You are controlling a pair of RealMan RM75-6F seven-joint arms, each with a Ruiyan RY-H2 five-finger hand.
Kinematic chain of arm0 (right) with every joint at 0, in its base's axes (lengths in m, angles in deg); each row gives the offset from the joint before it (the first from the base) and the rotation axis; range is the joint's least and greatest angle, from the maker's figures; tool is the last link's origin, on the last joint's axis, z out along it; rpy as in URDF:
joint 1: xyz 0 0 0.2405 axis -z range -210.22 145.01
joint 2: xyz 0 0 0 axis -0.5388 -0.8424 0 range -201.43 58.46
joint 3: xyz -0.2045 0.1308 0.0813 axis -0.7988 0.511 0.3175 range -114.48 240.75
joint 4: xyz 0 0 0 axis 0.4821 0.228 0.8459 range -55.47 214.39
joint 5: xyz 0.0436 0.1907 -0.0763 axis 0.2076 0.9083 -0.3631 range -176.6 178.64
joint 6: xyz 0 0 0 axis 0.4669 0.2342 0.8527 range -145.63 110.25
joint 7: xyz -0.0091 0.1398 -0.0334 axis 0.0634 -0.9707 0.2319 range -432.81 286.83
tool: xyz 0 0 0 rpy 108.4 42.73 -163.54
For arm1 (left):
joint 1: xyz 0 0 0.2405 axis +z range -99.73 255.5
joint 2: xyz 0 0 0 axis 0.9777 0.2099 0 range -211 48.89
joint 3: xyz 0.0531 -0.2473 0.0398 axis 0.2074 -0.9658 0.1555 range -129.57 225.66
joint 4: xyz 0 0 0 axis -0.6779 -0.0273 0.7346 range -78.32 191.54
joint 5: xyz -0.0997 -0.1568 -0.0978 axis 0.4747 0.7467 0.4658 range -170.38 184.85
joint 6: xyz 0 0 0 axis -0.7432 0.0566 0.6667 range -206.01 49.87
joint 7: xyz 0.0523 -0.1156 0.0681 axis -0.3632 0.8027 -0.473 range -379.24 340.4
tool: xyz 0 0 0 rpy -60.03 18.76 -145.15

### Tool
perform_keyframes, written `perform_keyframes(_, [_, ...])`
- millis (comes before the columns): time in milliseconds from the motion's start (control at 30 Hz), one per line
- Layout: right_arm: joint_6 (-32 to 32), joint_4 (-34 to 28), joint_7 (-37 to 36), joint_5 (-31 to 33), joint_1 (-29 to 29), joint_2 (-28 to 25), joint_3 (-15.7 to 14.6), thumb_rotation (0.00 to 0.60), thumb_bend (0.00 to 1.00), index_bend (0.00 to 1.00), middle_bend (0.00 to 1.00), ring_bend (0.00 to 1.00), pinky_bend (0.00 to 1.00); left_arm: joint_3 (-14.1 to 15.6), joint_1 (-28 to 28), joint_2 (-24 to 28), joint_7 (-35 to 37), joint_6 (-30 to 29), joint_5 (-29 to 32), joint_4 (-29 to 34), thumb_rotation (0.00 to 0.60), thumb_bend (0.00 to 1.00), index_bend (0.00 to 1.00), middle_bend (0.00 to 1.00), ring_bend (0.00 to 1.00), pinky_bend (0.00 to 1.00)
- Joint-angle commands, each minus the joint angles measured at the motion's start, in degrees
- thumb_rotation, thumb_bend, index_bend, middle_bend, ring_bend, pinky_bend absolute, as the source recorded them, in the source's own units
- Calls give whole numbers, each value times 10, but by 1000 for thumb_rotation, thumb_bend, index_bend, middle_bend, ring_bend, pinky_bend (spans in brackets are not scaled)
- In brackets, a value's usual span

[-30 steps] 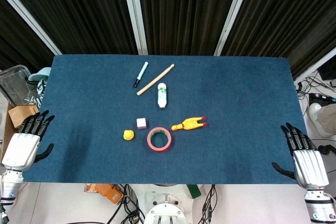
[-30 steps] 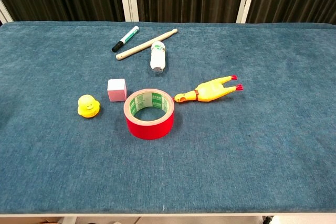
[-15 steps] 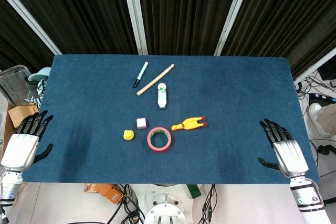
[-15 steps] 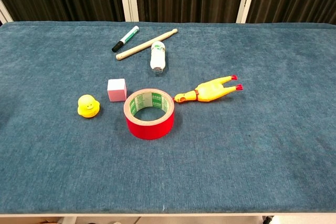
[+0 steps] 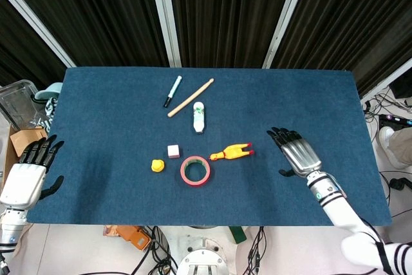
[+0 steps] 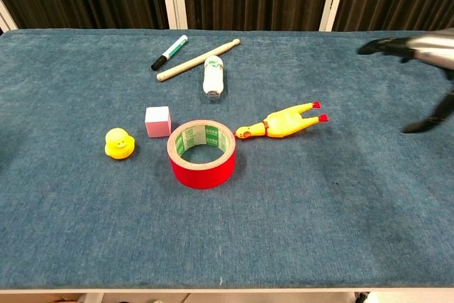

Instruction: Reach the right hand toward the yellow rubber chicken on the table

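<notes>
Right hand (image 5: 296,152), fingers (image 5: 281,137) spread and empty, hovers near chicken (image 5: 232,152), which lies lengthwise toward them.

Bare blue cloth between the right hand (image 5: 297,152) and the red feet of the rubber chicken (image 5: 232,152): an open lane from the right, nothing lying across it. Crowded on the chicken's far side: red tape roll (image 5: 195,170) just beside the head, pink cube (image 5: 173,151) and yellow duck (image 5: 157,166) further left. White bottle (image 5: 199,117) close behind, then wooden stick (image 5: 190,98) and marker (image 5: 172,91) toward the back edge. Wide free cloth along the near edge and to the right of the chicken (image 5: 309,94)
</notes>
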Motion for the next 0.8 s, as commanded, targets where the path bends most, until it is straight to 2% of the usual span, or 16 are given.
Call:
perform_keyframes(33, [-18, 30, 3, 16, -25, 32, 7, 600, 233, 48, 140, 138, 206, 0, 0, 0, 0, 1, 0, 0, 600, 291, 95, 0, 0, 96])
perform_keyframes(400, [-51, 88, 6, 42, -88, 103, 6, 600, 233, 111, 187, 211, 240, -1, -1, 0, 2, 2, 2, -3, 600, 291, 95, 0, 0, 96])
perform_keyframes(800, [-74, 153, -10, 63, -134, 168, 0, 600, 234, 253, 251, 296, 297, -2, -2, 0, 6, 3, 4, -4, 600, 290, 96, 0, 0, 96])
